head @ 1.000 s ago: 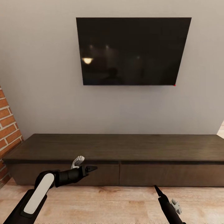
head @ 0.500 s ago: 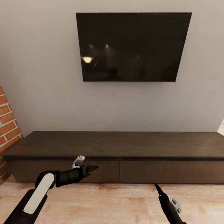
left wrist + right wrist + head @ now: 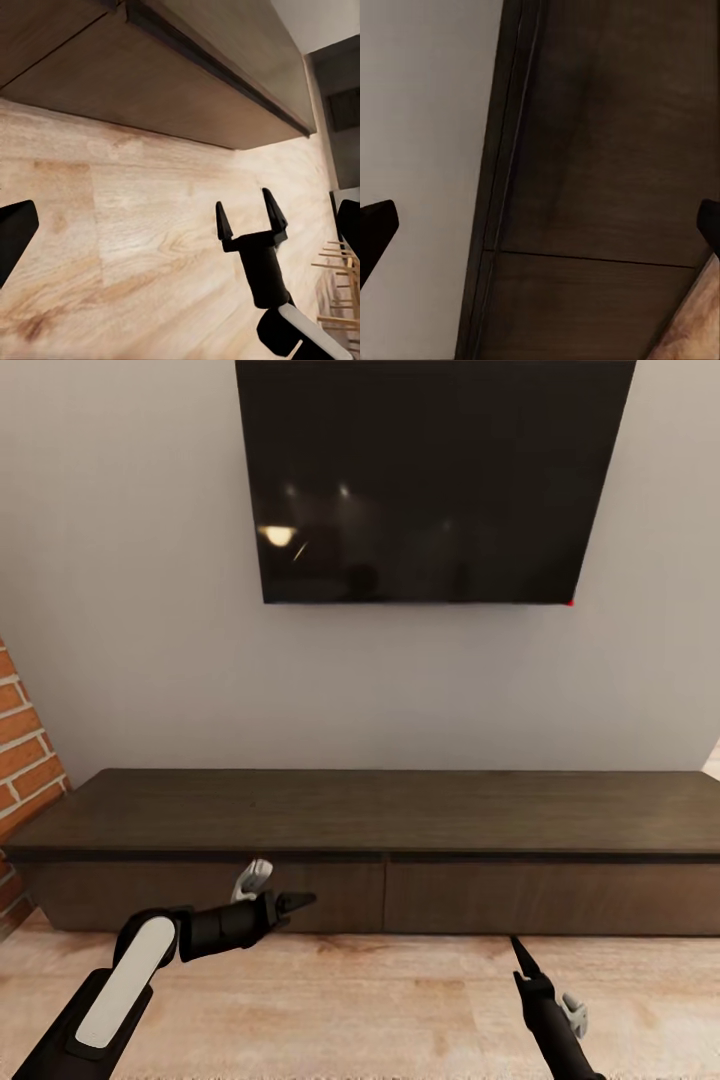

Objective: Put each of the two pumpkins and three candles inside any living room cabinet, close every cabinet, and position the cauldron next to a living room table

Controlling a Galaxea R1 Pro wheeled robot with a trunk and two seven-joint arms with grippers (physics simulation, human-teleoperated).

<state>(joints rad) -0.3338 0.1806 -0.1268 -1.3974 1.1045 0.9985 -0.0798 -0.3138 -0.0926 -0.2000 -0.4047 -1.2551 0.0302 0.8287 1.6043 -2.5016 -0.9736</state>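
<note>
grey wall (image 3: 140,610) across the head view, brick (image 3: 22,760) strip at its left edge. big black tv (image 3: 430,480) mounted high on the wall, top cut off by the frame, small red dot at its lower right corner. below it the cabinet (image 3: 380,815), long and low against the wall, dark wood grain, flat bare top; two wide drawer fronts, both flush and shut, seam near the middle. pale wood floor (image 3: 380,1000) in front of it. left arm (image 3: 130,970), black with a white panel, reaches in from the lower left corner toward the left drawer front; left gripper (image 3: 295,903) in front of that drawer near its lower edge, jaws apart going by the left wrist view, nothing between them. right gripper (image 3: 251,217) above the floor before the right drawer, fingers spread wide and empty, seen clearly from the left wrist view; right wrist view looks at the cabinet front and top edge against the wall.
</note>
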